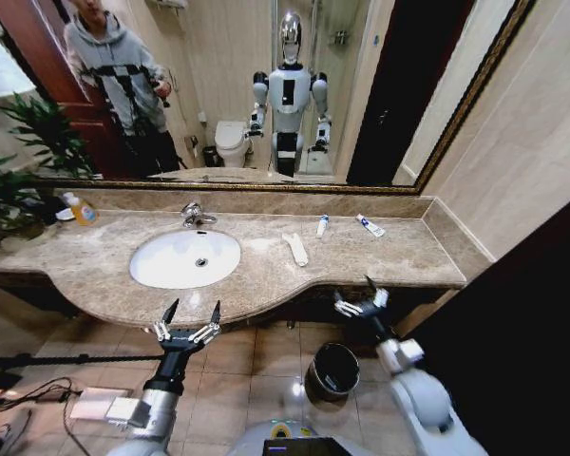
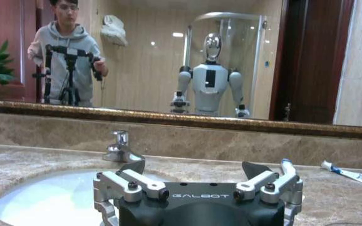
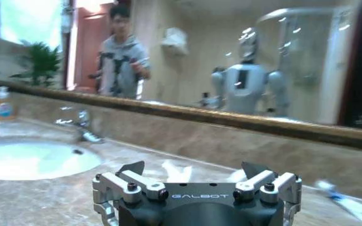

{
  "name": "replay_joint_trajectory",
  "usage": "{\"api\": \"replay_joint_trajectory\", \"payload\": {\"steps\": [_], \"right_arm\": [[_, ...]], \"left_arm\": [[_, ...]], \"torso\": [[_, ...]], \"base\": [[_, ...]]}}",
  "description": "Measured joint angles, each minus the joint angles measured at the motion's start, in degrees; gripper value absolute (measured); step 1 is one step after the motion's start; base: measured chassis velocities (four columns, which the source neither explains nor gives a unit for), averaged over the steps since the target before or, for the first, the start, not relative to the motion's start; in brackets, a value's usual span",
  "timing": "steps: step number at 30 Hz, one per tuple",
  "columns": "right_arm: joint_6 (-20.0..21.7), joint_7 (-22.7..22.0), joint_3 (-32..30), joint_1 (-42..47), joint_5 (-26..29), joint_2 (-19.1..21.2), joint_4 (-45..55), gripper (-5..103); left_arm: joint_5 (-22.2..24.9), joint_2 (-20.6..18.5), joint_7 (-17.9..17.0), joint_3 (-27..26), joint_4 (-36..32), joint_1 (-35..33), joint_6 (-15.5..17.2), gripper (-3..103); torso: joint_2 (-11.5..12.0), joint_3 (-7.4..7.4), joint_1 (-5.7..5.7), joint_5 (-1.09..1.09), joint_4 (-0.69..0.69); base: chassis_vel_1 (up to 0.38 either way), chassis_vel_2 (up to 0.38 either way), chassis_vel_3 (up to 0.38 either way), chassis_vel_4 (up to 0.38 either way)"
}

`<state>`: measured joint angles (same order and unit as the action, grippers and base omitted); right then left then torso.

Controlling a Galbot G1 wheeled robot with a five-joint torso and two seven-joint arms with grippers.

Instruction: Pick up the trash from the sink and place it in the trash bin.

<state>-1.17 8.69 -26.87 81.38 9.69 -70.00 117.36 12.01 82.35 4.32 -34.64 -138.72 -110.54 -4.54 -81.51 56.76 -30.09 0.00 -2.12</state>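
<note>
Both our left jaws (image 1: 188,315) and right jaws (image 1: 360,296) hang spread before the beige marble tabletop's (image 1: 266,275) front edge; we should reach the long white wrapper (image 1: 295,249) squarely, mid-tabletop beside the white oval basin (image 1: 184,258).

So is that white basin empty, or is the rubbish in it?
Empty. The basin shows only its drain; the wrapper and two tubes lie on the countertop.

Both tools (image 1: 190,314) (image 1: 359,294) spread, raised
</note>
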Motion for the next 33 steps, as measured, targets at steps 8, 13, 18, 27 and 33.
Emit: {"api": "replay_joint_trajectory", "payload": {"steps": [8, 13, 18, 27, 33], "right_arm": [[10.42, -3.13, 13.26, -16.12, 5.5, 3.03, -7.85, 100], [12.62, -5.08, 16.74, -22.7, 5.67, 3.04, -14.53, 100], [13.36, -5.94, 17.93, -28.12, 5.56, 0.87, -22.4, 100], [12.99, -6.33, 17.69, -30.26, 6.49, -0.57, -26.34, 100], [12.08, -6.09, 17.27, -30.06, 6.26, -0.93, -27.1, 80]], "left_arm": [[0.0, -0.01, 0.0, 0.0, 0.0, 0.0, 0.0, 100], [0.01, -0.01, 0.0, 0.0, 0.0, 0.0, 0.0, 100], [0.0, -0.01, 0.0, 0.0, 0.0, 0.0, 0.0, 100], [0.0, -0.01, 0.0, 0.0, 0.0, 0.0, 0.0, 100], [0.0, -0.01, 0.0, 0.0, 0.0, 0.0, 0.0, 100]], "torso": [[0.0, 0.0, 0.0, 0.0, 0.0], [0.0, 0.0, 0.0, -0.01, 0.01], [0.0, 0.0, 0.0, 0.0, 0.01], [0.0, -0.01, 0.01, 0.0, 0.01], [0.0, -0.01, 0.01, 0.0, 0.01]], "base": [[0.0, 0.0, 0.0, 0.0], [0.0, 0.0, 0.0, 0.0], [0.0, 0.0, 0.0, 0.0], [0.0, 0.0, 0.0, 0.0], [0.0, 0.0, 0.0, 0.0]]}}
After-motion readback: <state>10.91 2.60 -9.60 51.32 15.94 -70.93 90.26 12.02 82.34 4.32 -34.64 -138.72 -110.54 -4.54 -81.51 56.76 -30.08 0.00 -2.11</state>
